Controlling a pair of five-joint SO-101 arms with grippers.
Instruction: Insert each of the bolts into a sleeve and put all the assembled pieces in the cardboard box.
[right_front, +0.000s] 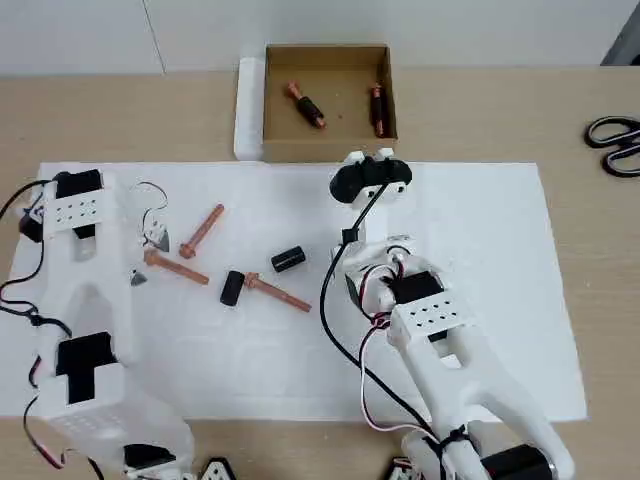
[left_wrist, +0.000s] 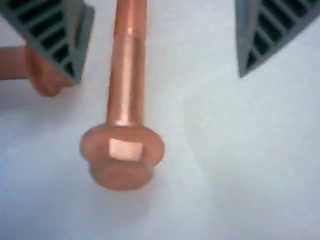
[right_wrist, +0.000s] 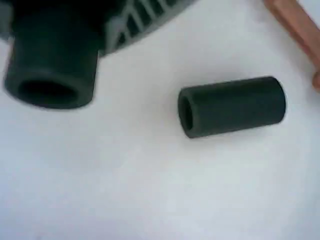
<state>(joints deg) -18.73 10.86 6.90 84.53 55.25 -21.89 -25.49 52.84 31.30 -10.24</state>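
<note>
- Here, the left pincer (left_wrist: 156, 75) stands open astride a copper bolt (left_wrist: 125, 100); a second bolt (left_wrist: 35, 70) lies just beside one finger.
- The right pincer (right_wrist: 115, 30) grips a black sleeve (right_wrist: 50, 65); a loose sleeve (right_wrist: 232, 106) lies near it.
- Beyond it, the cardboard box (right_front: 340, 88) holds two assembled pieces (right_front: 306, 105).

Three loose bolts (right_front: 202, 230) (right_front: 175, 267) (right_front: 279, 293), three sleeves (right_front: 289, 259) (right_front: 232, 288) (right_wrist: 50, 65), two assembled pieces (right_front: 306, 105) (right_front: 378, 108), one cardboard box (right_front: 345, 70), one scissors (right_front: 615, 140).

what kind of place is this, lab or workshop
Probably a robotics lab bench: two small robot arms at a wooden table, bolts and sleeves laid out on a white sheet, a cardboard box behind.
</note>
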